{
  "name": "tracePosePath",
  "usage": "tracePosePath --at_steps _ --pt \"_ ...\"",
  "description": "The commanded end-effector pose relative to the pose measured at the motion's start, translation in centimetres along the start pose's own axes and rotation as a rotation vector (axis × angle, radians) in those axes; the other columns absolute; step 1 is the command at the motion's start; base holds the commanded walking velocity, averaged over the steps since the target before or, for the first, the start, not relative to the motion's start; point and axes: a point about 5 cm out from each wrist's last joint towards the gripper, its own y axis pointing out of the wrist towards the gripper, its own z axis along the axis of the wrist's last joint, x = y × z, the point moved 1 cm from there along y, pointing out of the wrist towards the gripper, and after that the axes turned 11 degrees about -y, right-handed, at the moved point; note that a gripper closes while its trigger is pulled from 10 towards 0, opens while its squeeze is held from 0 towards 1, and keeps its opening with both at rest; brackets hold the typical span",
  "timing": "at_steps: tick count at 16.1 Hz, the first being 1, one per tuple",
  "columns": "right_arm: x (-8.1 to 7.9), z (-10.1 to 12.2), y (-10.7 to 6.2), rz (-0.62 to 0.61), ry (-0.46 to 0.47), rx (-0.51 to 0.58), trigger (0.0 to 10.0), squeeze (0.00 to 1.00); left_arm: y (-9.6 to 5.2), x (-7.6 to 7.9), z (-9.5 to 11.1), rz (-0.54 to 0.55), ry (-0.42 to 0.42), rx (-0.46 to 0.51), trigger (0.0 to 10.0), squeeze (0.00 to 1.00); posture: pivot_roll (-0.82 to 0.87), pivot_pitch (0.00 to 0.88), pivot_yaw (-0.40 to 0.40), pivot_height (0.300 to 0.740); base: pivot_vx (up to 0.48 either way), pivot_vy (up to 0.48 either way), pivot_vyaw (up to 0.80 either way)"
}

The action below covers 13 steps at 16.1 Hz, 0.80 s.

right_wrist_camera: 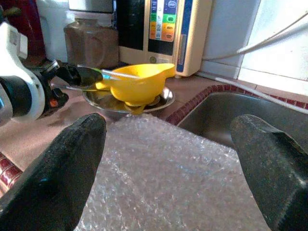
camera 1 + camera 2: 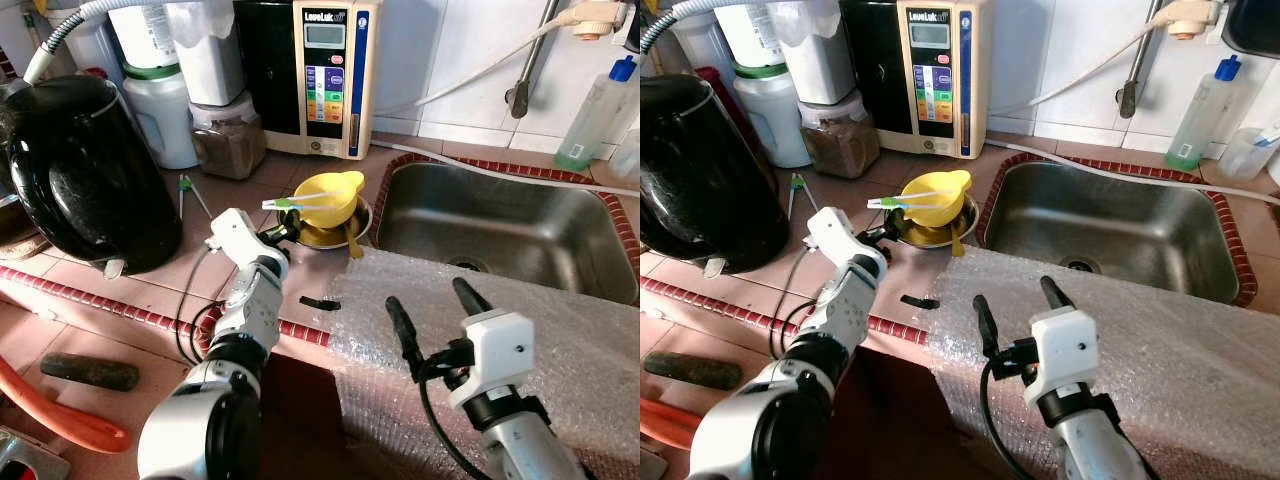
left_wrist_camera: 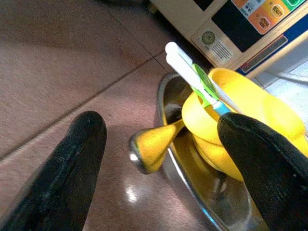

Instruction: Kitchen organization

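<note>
The yellow funnel (image 2: pixel 330 196) sits in a steel dish (image 2: pixel 322 236) just beside the sink (image 2: pixel 500 225), the left gripper (image 2: pixel 280 232) spread-fingered at its partly hidden rim, the right gripper (image 2: pixel 435 313) spread over bubble wrap (image 2: pixel 560 330).

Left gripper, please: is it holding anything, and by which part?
Nothing is held: the left gripper is open, its fingers either side of the steel bowl rim.

spread jaws over bubble wrap (image 1: pixel 163 178), yellow funnel (image 1: pixel 137 84) in metal dish (image 1: pixel 161 98) beyond, sink (image 1: pixel 250 115) alongside
</note>
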Motion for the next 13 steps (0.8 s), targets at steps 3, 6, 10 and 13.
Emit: tracePosePath --at_steps 3,6,10,13 --pt "0.03 0.31 -0.28 0.015 -0.008 0.003 10.0 0.00 0.42 1.11 0.09 -0.009 -0.084 -0.013 10.0 0.00 -0.11 0.003 0.090 0.740 0.000 0.000 0.00" --pt "-0.18 0.10 -0.27 0.029 -0.025 -0.005 10.0 0.00 0.57 1.60 0.19 -0.021 -0.109 -0.013 10.0 0.00 -0.11 0.000 0.090 0.740 0.000 0.000 0.00" --pt "-0.47 -0.10 -0.43 0.032 -0.031 -0.012 10.0 0.00 0.68 1.37 0.53 0.002 -0.201 0.005 0.8 0.00 -0.12 0.000 0.092 0.740 0.000 0.000 0.00" --pt "-0.41 -0.13 -0.36 0.024 -0.037 -0.012 10.0 0.00 0.80 1.41 0.76 -0.004 -0.287 0.000 0.0 0.00 -0.12 0.000 0.095 0.740 0.000 0.000 0.00"
